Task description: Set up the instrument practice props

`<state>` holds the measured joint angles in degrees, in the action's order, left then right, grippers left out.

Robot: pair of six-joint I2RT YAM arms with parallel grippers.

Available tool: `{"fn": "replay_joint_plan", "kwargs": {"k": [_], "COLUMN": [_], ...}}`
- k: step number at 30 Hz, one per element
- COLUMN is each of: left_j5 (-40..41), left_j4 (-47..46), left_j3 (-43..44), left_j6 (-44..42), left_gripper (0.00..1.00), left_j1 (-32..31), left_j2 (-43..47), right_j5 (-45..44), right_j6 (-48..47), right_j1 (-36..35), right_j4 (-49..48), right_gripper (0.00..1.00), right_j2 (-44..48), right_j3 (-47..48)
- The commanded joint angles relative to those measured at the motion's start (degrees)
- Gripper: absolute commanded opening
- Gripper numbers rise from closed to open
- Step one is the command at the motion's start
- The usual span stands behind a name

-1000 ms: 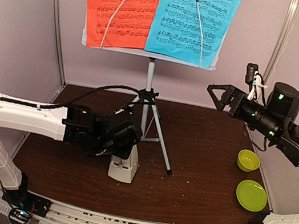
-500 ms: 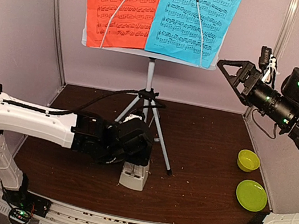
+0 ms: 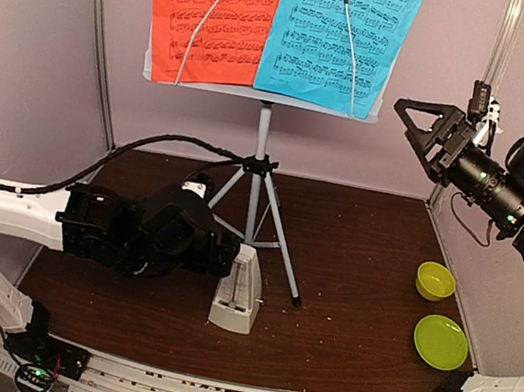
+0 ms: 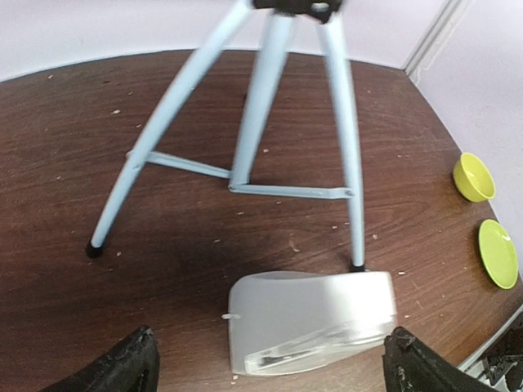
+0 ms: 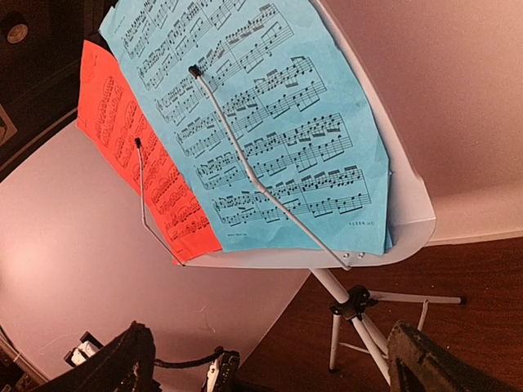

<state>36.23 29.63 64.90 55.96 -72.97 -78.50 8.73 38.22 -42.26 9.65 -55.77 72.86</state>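
On my top view the left pincer (image 3: 219, 253) is well above the brown worktop (image 3: 365, 245), just to the left of the small pale-grey metronome (image 3: 238, 291), which stands upright near the front edge and close before the silver tripod (image 3: 256, 170). From the left wrist camera I see the left pincer (image 4: 270, 367) spread wide. Its two black fingertips (image 4: 131, 363) are at the bottom corners of the view and the metronome (image 4: 310, 318) lies between them but apart from both, so nothing is gripped. One foot of the tripod (image 4: 261, 106) is just beside the far side of the metronome. The lime-green bowl (image 4: 474, 176) and the plate (image 4: 498, 253) are well apart from it, at the right side of the worktop. The right pincer (image 3: 411, 129) is raised high in the air, to the right of the pale-blue stand desk (image 3: 259, 95) and pointing toward it. It is also spread wide and holds nothing. In the right wrist view the right pincer (image 5: 274, 363) looks at the desk (image 5: 409, 220) from the side. The blue page (image 5: 261, 122) and the red page (image 5: 139, 155) lie on the desk side by side, each under a thin wire arm (image 5: 245, 163). On the top view the red page (image 3: 209, 4) is on the left and the blue page (image 3: 342, 27) on the right.
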Motion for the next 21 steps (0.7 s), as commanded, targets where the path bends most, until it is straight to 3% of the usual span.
{"fn": "replay_joint_plan", "kwargs": {"k": [1, 11, 18, 21], "left_j5": [-2.77, -13.77, -17.72, -21.12], "left_j4": [-1.48, -15.12, -24.31, -29.61], "left_j3": [-7.39, -18.98, -19.92, -22.25], "left_j6": [2.32, -5.02, -9.52, -10.14], "left_gripper": [0.98, 0.98, 0.97, 0.92], "left_j1": [3.84, 10.94, 11.99, 12.06], "left_j2": [3.57, 3.89, -4.15, -5.64], "right_j5": [5.23, 8.5, 6.73, 6.47], "right_j6": [4.7, 6.23, 2.32, 1.08], "right_j1": [0.36, -0.1, 2.0, 2.01], "right_j4": [-6.7, -5.22, -5.67, -4.41], "right_gripper": [1.0, 1.0, 1.0, 1.0], "right_j2": [-1.27, -0.92, 2.73, 3.63], "right_j3": [-4.72, -1.51, -12.67, -17.21]}}
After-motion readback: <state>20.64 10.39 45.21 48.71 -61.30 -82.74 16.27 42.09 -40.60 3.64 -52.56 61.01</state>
